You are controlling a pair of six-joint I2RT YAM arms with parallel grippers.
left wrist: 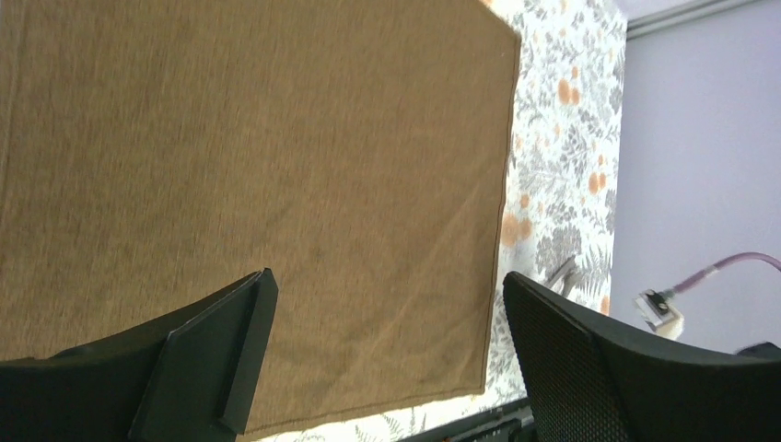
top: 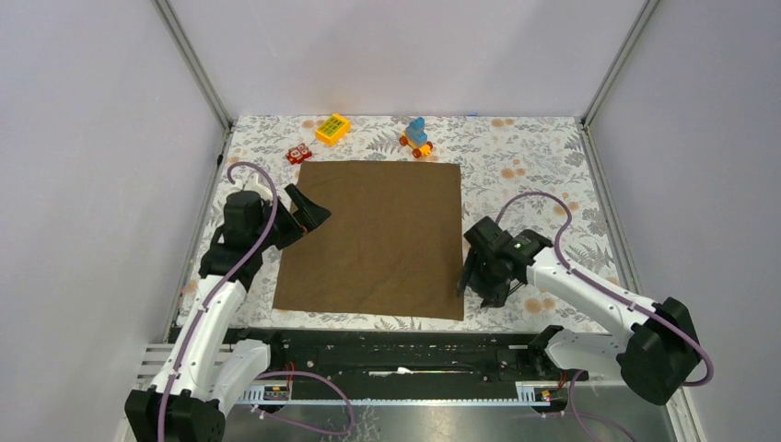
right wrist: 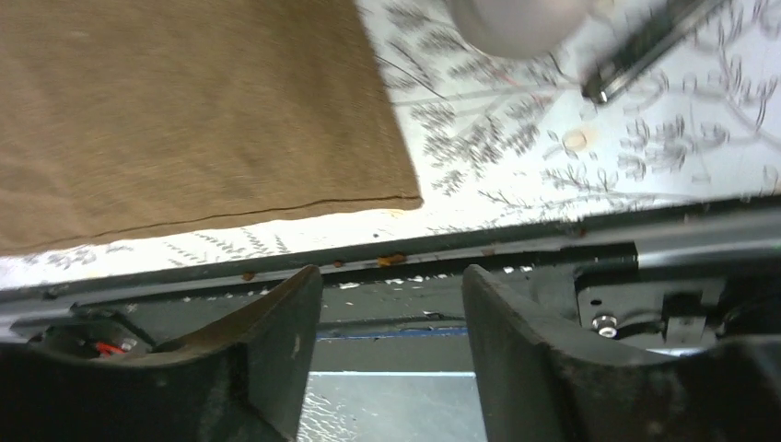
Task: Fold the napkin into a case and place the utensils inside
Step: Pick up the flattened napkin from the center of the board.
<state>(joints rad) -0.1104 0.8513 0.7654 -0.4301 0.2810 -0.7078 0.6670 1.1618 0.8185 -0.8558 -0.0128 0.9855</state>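
The brown napkin (top: 378,235) lies flat and unfolded in the middle of the floral tablecloth (top: 534,166). My left gripper (top: 313,214) hovers over the napkin's left edge, open wide. In the left wrist view the napkin (left wrist: 258,138) fills the left and middle of the frame behind the gripper (left wrist: 387,281), which holds nothing. My right gripper (top: 483,293) is beside the napkin's near right corner, pointing at the table's near edge. In the right wrist view it (right wrist: 391,276) is open and empty, with the napkin corner (right wrist: 184,110) ahead of its fingers. The spoon's bowl (right wrist: 516,23) and a dark stick-like utensil (right wrist: 645,41) lie on the tablecloth.
A yellow block (top: 332,128), a blue toy on wheels (top: 416,137) and a small red toy (top: 297,154) sit along the far edge behind the napkin. A black rail (top: 396,350) runs along the near edge. Frame posts stand at the far corners.
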